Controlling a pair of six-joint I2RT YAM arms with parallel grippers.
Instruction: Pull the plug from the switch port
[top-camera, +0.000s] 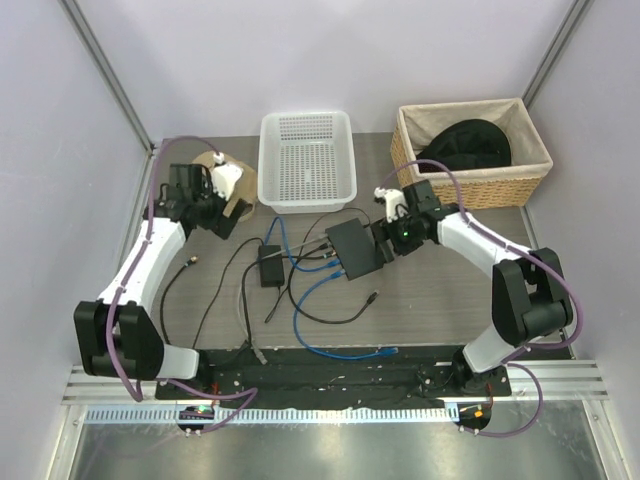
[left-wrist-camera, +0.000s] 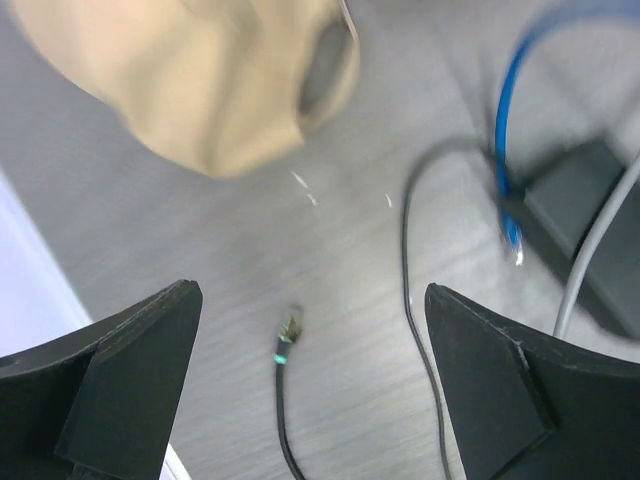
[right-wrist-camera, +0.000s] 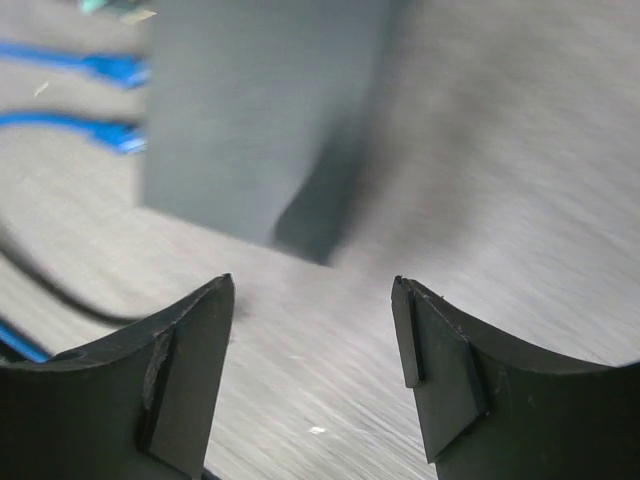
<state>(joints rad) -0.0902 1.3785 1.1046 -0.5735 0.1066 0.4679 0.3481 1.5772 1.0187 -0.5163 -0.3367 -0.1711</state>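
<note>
Overhead view: flat matte-black rectangular switch (top-camera: 352, 247) lies mid-table, long axis diagonal, blue-cabled plugs (top-camera: 325, 262) on its left-facing edge. Right gripper (top-camera: 386, 238) sits just beside the opposite edge, far nearer than left gripper (top-camera: 220, 218). Left wrist view: jaws spread, empty, cords (left-wrist-camera: 410, 300) on open tabletop (left-wrist-camera: 200, 250) ahead. Right wrist view: jaws spread, empty; switch corner directly ahead, not touching.

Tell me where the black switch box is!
In the top view the switch sits mid-table, on the near side of the white basket, with the right gripper just to its right and the blue cables to its left.
</note>
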